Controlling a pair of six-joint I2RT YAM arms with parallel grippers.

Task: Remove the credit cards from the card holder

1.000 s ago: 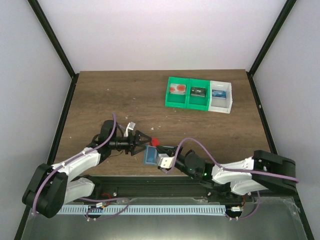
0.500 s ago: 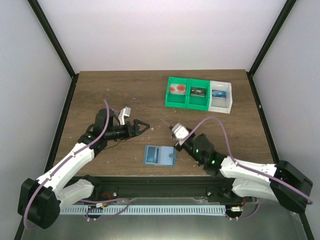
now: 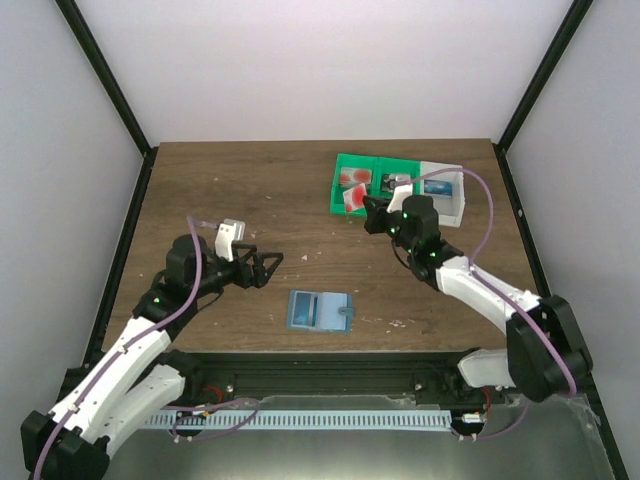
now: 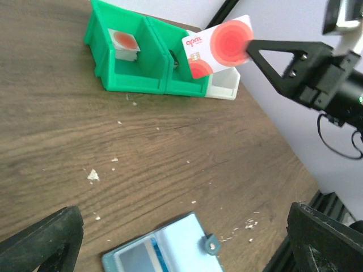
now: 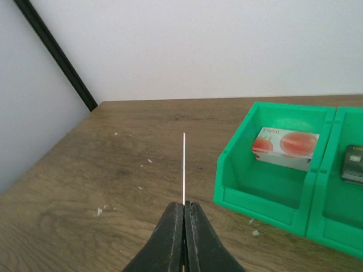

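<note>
- The right pincer (image 5: 184,214) is clamped narrow on a red-and-white credit card (image 4: 218,45), gripping it by one short edge.
- The card is in the air, clear of the wooden worktop (image 3: 230,190). In the right wrist view it appears edge-on as a thin upright line, just to the left of the leftmost green bin (image 5: 266,164) and not touching it.
- The left wrist view shows the card's face: white, with a large red disc, a small chip and a red logo.
- The left pincer (image 3: 262,266) stands wide and holds nothing. It hangs above the worktop, left of centre, with its fingers (image 4: 39,243) at either side of its own camera view.
- The card holder (image 3: 318,310), a light-blue bifold wallet, lies open and flat on the worktop near the front edge. It sits between the two arms, and neither pincer touches it.
- One of its pocket panels has a pale window. What sits behind the window is too blurred to name.
- Three bins stand in a row at the far right of the worktop.
- The leftmost green bin holds a red-and-white card lying flat.
- The middle green bin (image 3: 396,187) holds a dark card.
- The white bin (image 3: 441,207) holds something blue.
- Small pale crumbs are scattered over the wood between the card holder and the bins.
</note>
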